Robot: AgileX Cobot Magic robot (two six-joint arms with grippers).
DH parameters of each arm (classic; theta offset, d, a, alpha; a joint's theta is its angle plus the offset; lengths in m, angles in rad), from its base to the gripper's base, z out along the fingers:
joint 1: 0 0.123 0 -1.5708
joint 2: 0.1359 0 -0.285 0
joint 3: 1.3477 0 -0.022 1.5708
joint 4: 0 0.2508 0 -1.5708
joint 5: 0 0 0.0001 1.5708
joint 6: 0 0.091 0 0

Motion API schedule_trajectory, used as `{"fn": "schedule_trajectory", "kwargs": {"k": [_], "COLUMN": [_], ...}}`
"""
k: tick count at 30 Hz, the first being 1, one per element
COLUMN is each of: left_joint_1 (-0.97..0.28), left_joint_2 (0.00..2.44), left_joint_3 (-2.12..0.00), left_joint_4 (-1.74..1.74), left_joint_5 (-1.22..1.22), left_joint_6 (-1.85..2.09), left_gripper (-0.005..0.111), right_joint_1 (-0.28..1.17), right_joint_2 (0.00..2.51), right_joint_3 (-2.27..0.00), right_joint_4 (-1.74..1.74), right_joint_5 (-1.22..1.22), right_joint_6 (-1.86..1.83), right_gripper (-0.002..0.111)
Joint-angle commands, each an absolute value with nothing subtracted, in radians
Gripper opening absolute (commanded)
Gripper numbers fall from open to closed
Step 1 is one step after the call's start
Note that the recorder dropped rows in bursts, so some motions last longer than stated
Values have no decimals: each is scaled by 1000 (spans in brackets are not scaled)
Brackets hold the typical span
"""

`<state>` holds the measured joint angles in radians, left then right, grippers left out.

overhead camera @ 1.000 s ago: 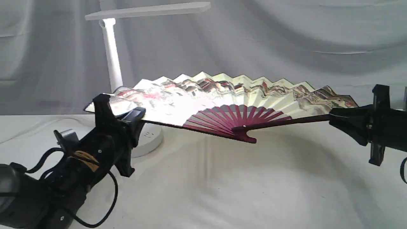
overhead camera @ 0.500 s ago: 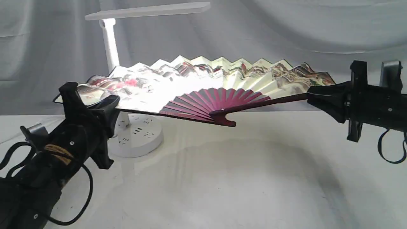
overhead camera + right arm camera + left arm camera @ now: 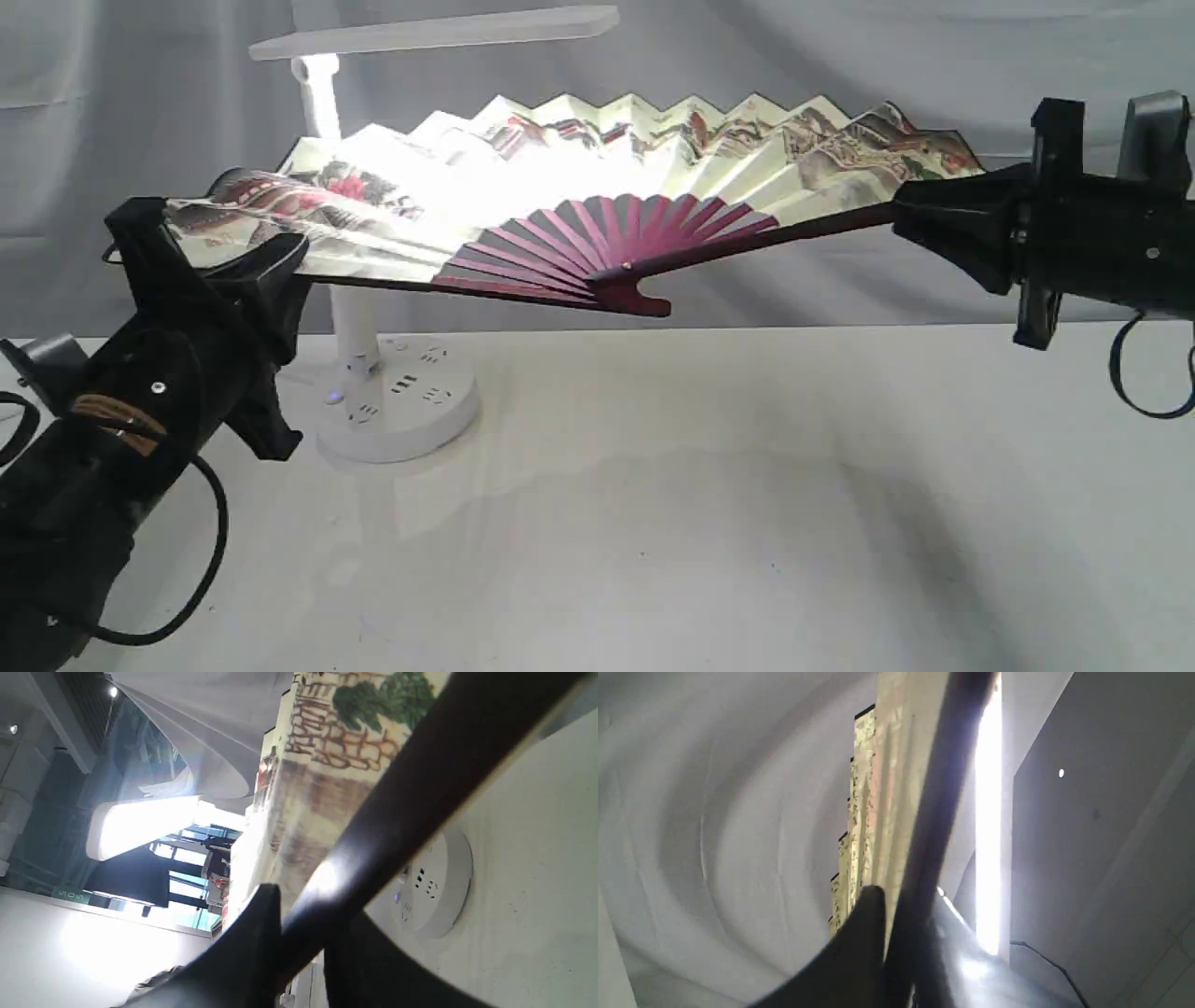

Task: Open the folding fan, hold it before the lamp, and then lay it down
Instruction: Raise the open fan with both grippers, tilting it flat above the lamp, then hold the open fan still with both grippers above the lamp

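The folding fan [image 3: 597,177] is spread wide and held in the air above the table, its painted cream leaf lit brightly from above. It hangs just under the lamp's bar head and in front of the white lamp [image 3: 327,112], hiding part of the stem. My left gripper [image 3: 229,252] is shut on the fan's left guard [image 3: 934,812]. My right gripper [image 3: 910,219] is shut on the right guard [image 3: 420,788]. The maroon ribs meet at the pivot [image 3: 635,299] between the two grippers.
The lamp's round base [image 3: 401,401] with sockets stands on the white table at the left, seen too in the right wrist view as the base [image 3: 434,886]. A grey cloth backdrop [image 3: 934,84] hangs behind. A black cable loops under my left arm [image 3: 196,560].
Both grippers have lifted the open fan from lower in the air up to just below the lamp head. The fan's leaf now catches more of the lamp's light.
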<state>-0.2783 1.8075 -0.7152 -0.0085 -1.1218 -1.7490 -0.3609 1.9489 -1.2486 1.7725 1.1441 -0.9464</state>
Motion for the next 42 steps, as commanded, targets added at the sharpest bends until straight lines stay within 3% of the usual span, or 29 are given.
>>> {"fn": "schedule_trajectory", "kwargs": {"k": [1,42], "left_joint_1": [-267,-267], "left_joint_2": [1779,1700], "left_joint_3": [-724,-724], "left_joint_4": [-112,-90], "left_joint_5": [-1221,-1221], "left_joint_6": [-1857,-1927], "left_gripper": [0,0], "right_joint_1": [-358,-358], "right_joint_2": [1918,1808], "right_joint_3": [-1248,-1248], "right_joint_4": [1744,1744], "right_joint_5": [1118,1142], "right_joint_6": [-992,-956], "right_gripper": [0,0]}}
